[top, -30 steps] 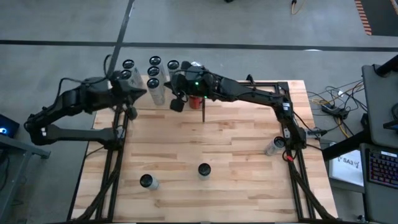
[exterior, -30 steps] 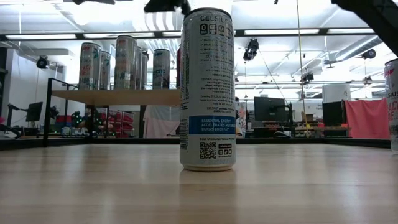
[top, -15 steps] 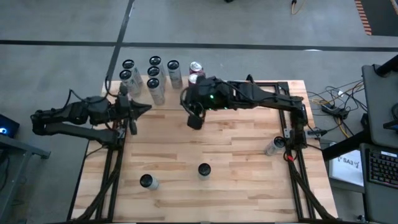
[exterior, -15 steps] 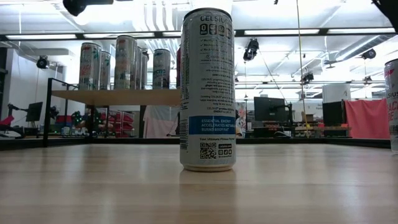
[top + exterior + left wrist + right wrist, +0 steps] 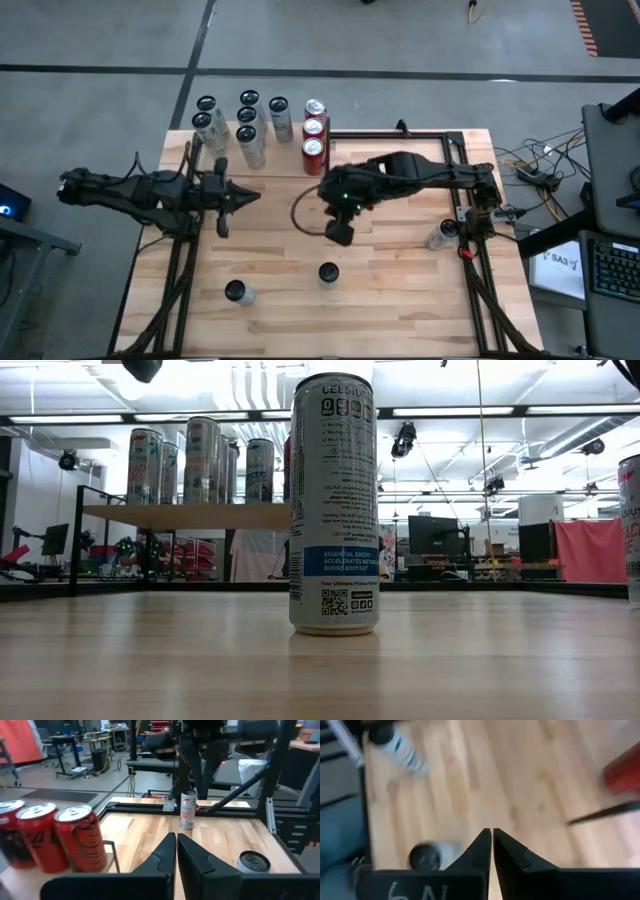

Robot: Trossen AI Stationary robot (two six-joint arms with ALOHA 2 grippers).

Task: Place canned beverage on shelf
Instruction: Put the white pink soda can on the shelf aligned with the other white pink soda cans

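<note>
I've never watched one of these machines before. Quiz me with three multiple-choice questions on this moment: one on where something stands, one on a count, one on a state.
1. Where do the three red cans stand?
A. On the shelf
B. In the right hand
C. Lying on the floor

2. How many cans stand on the tabletop, off the shelf?
A. None
B. Three
C. Seven

3. How are the two hands?
A. Both open wide
B. Both shut and empty
C. Each holding a can

Answers:
1. A: the high view shows them in a row at the shelf's right end.
2. B: one near the front left, one at front centre, one by the right edge.
3. B: the left hand and right hand both show fingers pressed together with nothing between them.
</note>
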